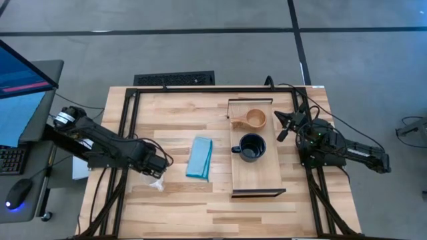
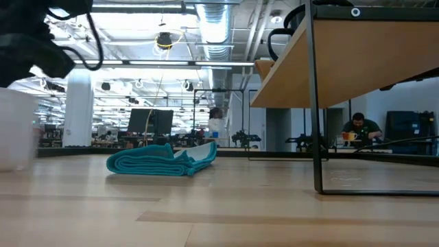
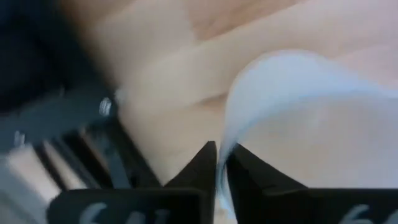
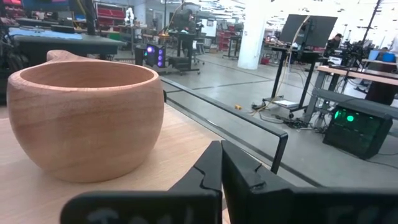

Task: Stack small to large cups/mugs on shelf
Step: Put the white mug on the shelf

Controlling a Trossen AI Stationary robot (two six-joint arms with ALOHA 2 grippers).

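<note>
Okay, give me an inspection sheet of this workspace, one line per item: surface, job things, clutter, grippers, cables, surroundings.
Surface: slatted wooden table, on a dark frame.
Job things: wooden cup and navy mug upright on the shelf; white mug left of the blue cloth, off the shelf.
Clutter: folded blue cloth left of the shelf.
Grippers: left gripper shut on the white mug's rim; right gripper shut, empty, beside the wooden cup.
Cables: bundles along both arms.
Surroundings: monitor, keyboard, mouse at left; people at desks behind.
</note>
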